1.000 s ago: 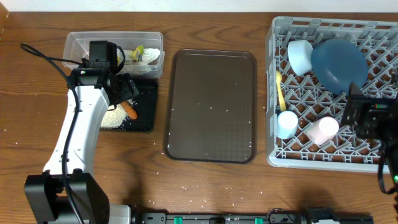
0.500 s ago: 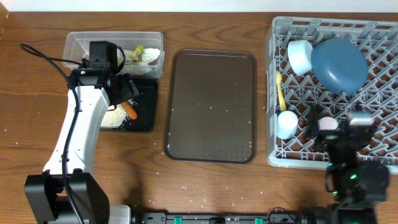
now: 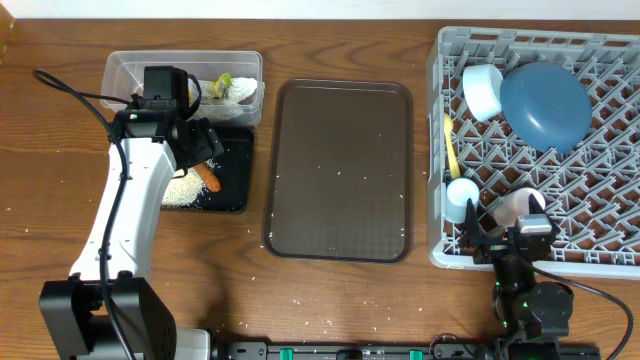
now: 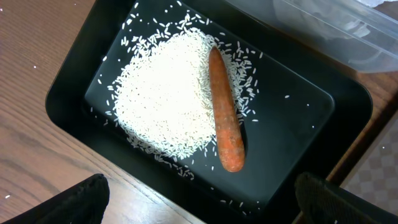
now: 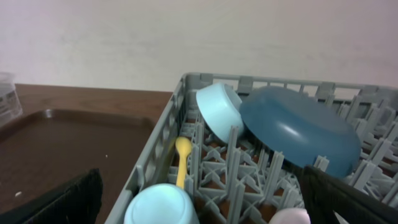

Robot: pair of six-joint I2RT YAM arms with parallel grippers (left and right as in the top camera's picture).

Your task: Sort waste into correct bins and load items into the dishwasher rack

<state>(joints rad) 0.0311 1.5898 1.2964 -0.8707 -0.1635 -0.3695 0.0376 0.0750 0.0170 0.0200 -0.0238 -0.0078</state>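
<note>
The orange carrot piece (image 4: 225, 127) lies on a heap of white rice (image 4: 165, 102) in the black tray (image 4: 298, 124). My left gripper (image 4: 202, 208) hangs open and empty above that tray (image 3: 235, 170). The crumpled wrapper (image 3: 228, 88) lies in the clear tub (image 3: 130, 75). The grey dishwasher rack (image 3: 600, 150) holds the blue bowl (image 3: 545, 105), the white bowl (image 3: 483, 90), the yellow spoon (image 3: 451, 150), the blue cup (image 3: 462, 197) and the pink-and-white cup (image 3: 512, 208). My right gripper (image 5: 205, 211) is open and empty at the rack's front edge (image 3: 510, 245).
A dark brown serving tray (image 3: 338, 170) lies between the bins and the rack, with a few rice grains on it. More grains are scattered on the wooden table near the front edge (image 3: 300, 290). A wall stands behind the rack.
My right arm has drawn back from over the rack's right side to its front edge. The pink-and-white cup stays in the rack. The left arm has not moved.
</note>
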